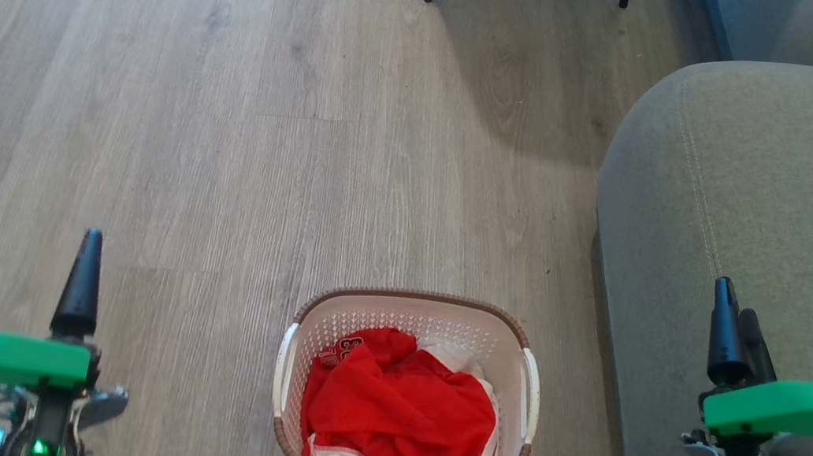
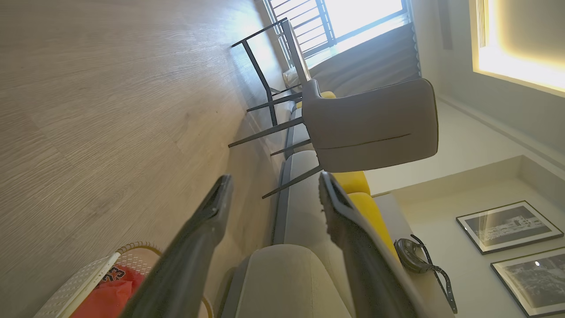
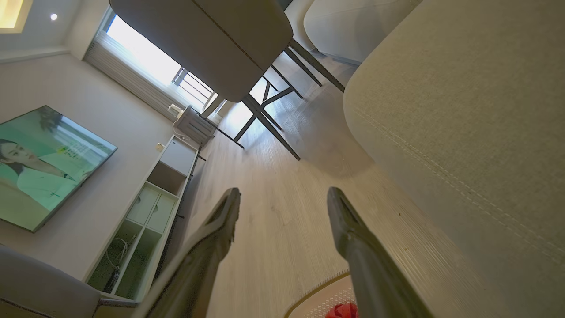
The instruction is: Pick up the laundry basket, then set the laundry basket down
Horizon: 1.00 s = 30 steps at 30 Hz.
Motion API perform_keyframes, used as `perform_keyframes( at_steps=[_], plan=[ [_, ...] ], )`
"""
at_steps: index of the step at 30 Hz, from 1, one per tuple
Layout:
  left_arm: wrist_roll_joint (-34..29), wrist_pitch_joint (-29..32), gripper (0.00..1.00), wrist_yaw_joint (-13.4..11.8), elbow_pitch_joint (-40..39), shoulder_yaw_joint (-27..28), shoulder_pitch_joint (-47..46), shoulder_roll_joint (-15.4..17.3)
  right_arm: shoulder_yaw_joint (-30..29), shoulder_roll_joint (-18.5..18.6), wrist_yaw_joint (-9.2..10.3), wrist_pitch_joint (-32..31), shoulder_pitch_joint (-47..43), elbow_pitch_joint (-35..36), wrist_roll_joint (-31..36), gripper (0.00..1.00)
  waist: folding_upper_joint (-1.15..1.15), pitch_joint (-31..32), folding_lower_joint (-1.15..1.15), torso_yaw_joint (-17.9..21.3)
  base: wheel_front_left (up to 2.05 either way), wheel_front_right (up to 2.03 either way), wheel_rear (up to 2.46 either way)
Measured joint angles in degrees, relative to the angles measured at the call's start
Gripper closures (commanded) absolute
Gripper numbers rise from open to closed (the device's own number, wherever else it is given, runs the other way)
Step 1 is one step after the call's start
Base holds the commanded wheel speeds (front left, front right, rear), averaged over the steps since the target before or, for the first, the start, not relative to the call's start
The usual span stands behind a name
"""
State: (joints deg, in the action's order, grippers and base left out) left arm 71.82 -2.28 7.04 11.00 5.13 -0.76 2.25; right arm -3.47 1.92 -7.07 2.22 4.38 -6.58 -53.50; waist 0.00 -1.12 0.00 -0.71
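**A:** What's the layout?

**B:** A pale wood-plank floor [image 1: 192, 110] takes up most of the head view, and a big grey fabric sofa [image 1: 777, 193] runs along the robot's right. A small white perforated plastic laundry basket [image 1: 419, 297] with a brown woven-look rim stands on the floor straight ahead of the robot, between its two arms and just beside the sofa's base

**A:** Is anything in it?

**B:** A crumpled red and white garment [image 1: 401, 410] is heaped loosely inside, below rim level

**A:** And the arms?

**B:** The left pincer [image 2: 274, 179] has its two long dark fingers spread wide with nothing between them. It sits out to the basket's left, well apart from it. The right pincer [image 3: 283, 192] is spread and empty too, showing against the sofa's side in the head view. Neither touches the basket, so I'd say the pick-up hasn't begun

**A:** What could go wrong from here?

**B:** The gap on the sofa side looks tight. The right arm has to swing inward there, so it could drag on the upholstery or shove the basket sideways before it gets a grip. The slim white side handles [image 1: 530, 396] are small targets. If one pincer catches its handle and the other closes on air or on the rim, the lift would go up lopsided and the garment could slide out. Thin plastic may also flex under a pinch, and an uneven set-down could tip it
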Motion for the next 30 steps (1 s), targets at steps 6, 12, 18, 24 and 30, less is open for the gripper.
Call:
perform_keyframes(
  at_steps=[6,12,18,24,30],
  plan=[
    [-5.7,-1.1,0.00,-1.8,-4.4,0.1,-0.9,0.0,1.8,0.1,-0.01,1.0,0.1,1.8,6.6,0.00,0.00,-0.1,0.00,-0.3,0.00,0.00,0.00],
    [-14.5,-2.2,0.00,-6.5,-8.7,-1.5,-1.1,0.0,3.6,0.5,-0.01,2.0,0.3,3.6,12.7,0.00,0.00,-0.4,0.00,-0.5,0.00,0.00,0.00],
    [-27.8,-3.0,0.00,-11.6,-12.1,-9.2,-2.2,0.0,5.5,1.0,-0.01,3.2,1.7,5.7,19.3,0.00,0.00,-0.8,0.00,-0.8,0.00,0.00,0.00],
    [-36.3,-4.0,0.00,-14.8,-12.4,-14.4,-2.9,0.0,6.4,1.8,-0.01,4.3,2.1,6.6,24.7,0.00,0.00,-0.9,0.00,-0.9,0.00,0.00,0.00],
    [-42.9,-5.2,0.00,-19.7,-13.3,-20.0,-3.5,1.6,7.6,2.0,-0.01,5.0,2.3,7.2,30.4,0.00,0.00,-0.9,0.00,-1.0,0.00,0.00,0.00]
  ],
)
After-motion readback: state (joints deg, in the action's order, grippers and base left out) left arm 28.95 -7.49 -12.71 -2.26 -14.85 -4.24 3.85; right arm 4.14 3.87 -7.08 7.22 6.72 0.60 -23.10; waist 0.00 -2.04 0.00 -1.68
